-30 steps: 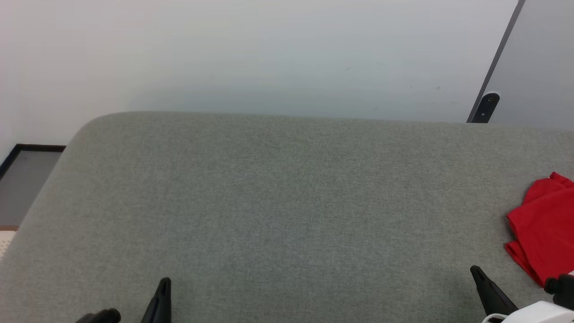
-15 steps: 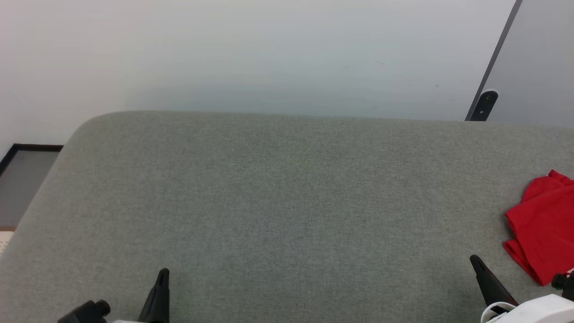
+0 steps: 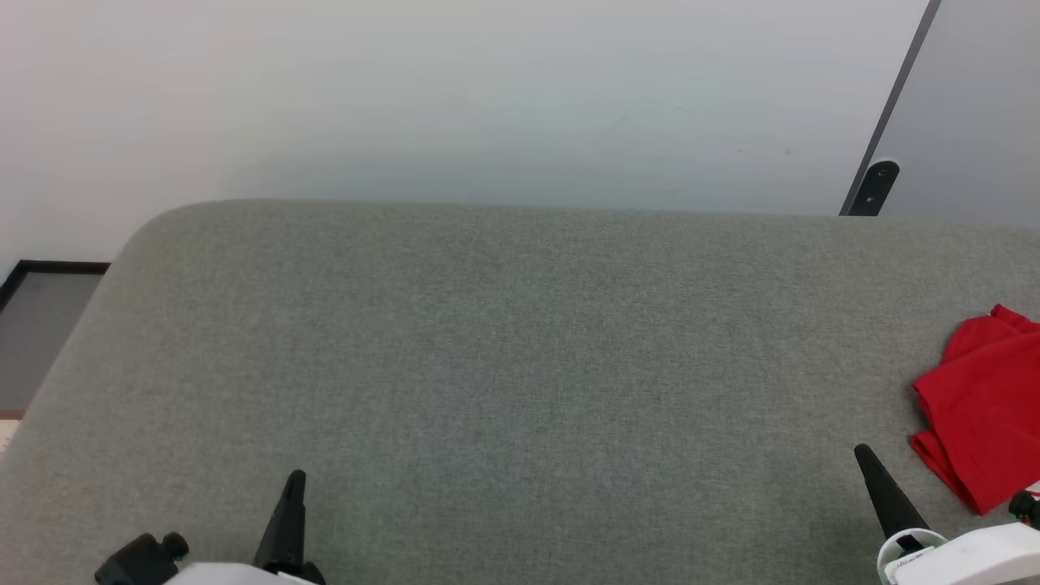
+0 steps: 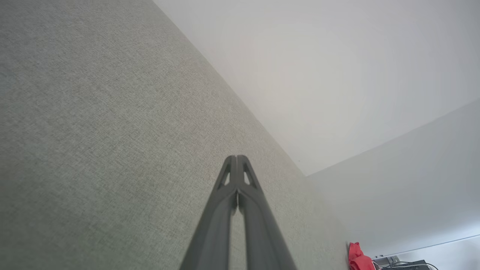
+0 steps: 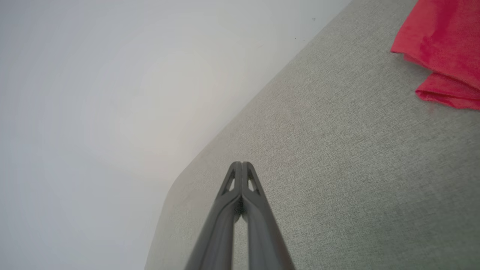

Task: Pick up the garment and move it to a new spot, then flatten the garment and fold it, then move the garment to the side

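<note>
Garment: your red garment [image 3: 979, 406] lies folded in flat layers at the far right of the grey fabric top [image 3: 520, 366], cut off by the edge of the head view. You can make out plain red cloth there, and a sliver of white at its lower edge.
Garment, close up: in the right wrist view it lies in the upper right corner, resting on the fabric, with a doubled-over edge nearest the fingers.
Left pincer: your left gripper [image 4: 237, 157] has its two dark fingers pressed together tip to tip and carries nothing. It sits at the lower left of the head view, over the fabric and well apart from the garment.
Right pincer: your right gripper [image 5: 242, 164] is closed the same way, fingers meeting at the tip, with nothing in it. It is near the garment, on its left in the head view, and does not touch it.
Contact: neither tip rests on the fabric; both hang clear above it.
Backdrop: a pale wall [image 3: 487, 97] rises behind the top, and a grey panel [image 3: 975, 97] with a dark edge slants at the upper right.
</note>
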### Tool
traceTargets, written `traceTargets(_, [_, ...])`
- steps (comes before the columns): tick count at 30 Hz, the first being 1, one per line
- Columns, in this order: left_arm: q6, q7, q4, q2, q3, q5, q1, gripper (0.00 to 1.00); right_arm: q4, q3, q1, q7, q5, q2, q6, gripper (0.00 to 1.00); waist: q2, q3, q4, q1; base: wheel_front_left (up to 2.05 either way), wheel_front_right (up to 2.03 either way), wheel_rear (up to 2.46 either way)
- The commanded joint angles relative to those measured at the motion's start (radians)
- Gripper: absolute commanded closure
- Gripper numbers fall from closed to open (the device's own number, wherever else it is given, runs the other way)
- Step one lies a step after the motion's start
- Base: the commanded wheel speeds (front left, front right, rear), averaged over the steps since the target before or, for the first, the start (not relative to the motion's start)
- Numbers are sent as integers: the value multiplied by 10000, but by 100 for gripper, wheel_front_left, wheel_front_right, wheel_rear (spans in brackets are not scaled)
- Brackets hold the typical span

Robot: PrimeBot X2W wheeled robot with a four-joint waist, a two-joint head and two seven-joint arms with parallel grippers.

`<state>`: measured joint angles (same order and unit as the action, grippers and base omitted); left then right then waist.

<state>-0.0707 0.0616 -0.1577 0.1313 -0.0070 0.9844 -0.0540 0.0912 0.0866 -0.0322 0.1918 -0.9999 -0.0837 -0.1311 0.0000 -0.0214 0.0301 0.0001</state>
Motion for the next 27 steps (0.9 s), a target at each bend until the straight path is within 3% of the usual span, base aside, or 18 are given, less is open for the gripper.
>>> traceTargets(1, [-49, -40, 60, 17, 80, 257, 251, 100, -36, 39, 238, -80, -295, 10, 1, 100, 0, 4, -5, 0, 0, 0, 0])
traceTargets(27, [-294, -724, -329, -296, 518, 2823, 852, 100, 625, 153, 759, -381, -2748, 148, 2, 100, 0, 86, -106, -1, 0, 0, 0])
